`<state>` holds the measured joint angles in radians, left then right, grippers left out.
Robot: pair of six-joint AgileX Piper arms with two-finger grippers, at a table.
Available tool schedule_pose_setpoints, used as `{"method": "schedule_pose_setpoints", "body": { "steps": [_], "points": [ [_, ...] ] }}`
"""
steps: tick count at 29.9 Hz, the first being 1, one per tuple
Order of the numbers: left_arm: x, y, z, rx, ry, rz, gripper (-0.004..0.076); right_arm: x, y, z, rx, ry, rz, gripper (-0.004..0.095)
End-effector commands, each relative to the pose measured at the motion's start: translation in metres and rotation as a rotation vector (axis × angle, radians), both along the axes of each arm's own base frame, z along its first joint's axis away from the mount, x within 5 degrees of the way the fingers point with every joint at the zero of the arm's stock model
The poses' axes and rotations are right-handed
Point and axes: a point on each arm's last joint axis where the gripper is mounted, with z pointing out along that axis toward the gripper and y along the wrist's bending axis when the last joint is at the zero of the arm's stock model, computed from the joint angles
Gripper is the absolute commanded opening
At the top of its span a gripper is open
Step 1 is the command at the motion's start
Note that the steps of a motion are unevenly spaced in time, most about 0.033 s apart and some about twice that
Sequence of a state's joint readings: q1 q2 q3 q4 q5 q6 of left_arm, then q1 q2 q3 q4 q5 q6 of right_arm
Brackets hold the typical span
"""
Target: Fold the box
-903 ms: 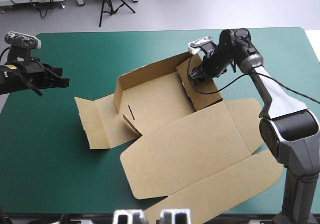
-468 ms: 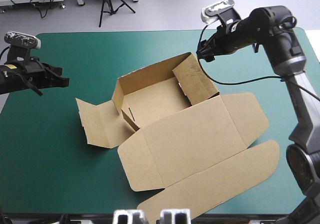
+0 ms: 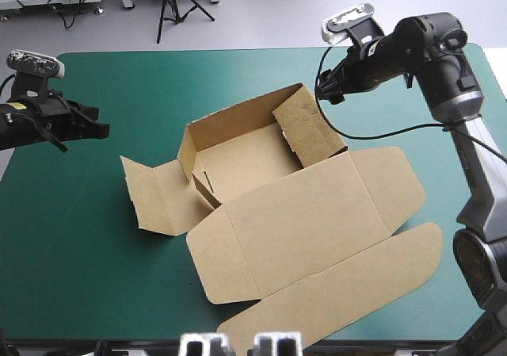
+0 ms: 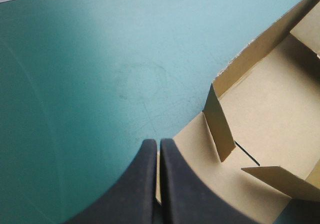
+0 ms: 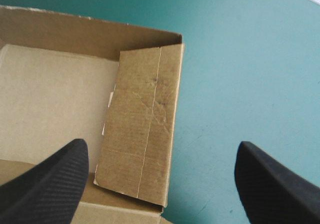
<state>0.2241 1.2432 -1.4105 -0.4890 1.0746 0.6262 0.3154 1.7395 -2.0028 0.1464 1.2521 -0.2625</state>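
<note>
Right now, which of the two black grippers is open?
The right arm's black gripper, spread wide apart; the left arm's black gripper is pinched shut.

R gripper [image 3: 322,91] lifted clear of box [image 3: 305,217].

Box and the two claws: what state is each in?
box: partly folded, far wall raised, left wall folded outward, right wall leaning inward, lid lying flat.
left gripper: shut, holding nothing, off to the box's left.
right gripper: open, holding nothing, above the box's right wall.
</note>
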Motion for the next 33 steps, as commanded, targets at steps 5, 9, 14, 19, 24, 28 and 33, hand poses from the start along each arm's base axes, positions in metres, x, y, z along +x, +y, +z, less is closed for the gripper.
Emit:
{"method": "schedule_pose_setpoints", "body": {
  "steps": [5, 9, 14, 19, 24, 28, 33],
  "points": [
    [-0.006, -0.004, 0.02, -0.033, -0.102, 0.011, 0.0006, 0.017, 0.008, -0.044, -0.017, 0.134, 0.005, 0.0746],
    [-0.006, -0.004, 0.019, -0.033, -0.093, 0.006, 0.0006, 0.036, 0.014, -0.075, -0.039, 0.209, 0.005, 0.0742],
    [-0.008, -0.005, 0.018, -0.035, -0.071, -0.005, 0.0006, 0.053, 0.021, -0.111, -0.062, 0.292, 0.005, 0.0742],
    [-0.008, -0.006, 0.018, -0.041, -0.067, -0.01, 0.0006, 0.062, 0.024, -0.129, -0.067, 0.332, 0.005, 0.0666],
    [-0.008, -0.008, 0.019, -0.076, -0.075, -0.02, 0.0006, 0.068, 0.026, -0.132, -0.07, 0.323, 0.015, 0.0334],
    [-0.008, -0.009, 0.019, -0.084, -0.072, -0.025, 0.0006, 0.069, 0.027, -0.127, -0.079, 0.292, 0.059, 0.0017],
    [-0.01, -0.01, 0.017, -0.085, -0.046, -0.04, 0.0006, 0.067, 0.029, -0.101, -0.026, 0.229, 0.058, -0.0018]
  ]
}}
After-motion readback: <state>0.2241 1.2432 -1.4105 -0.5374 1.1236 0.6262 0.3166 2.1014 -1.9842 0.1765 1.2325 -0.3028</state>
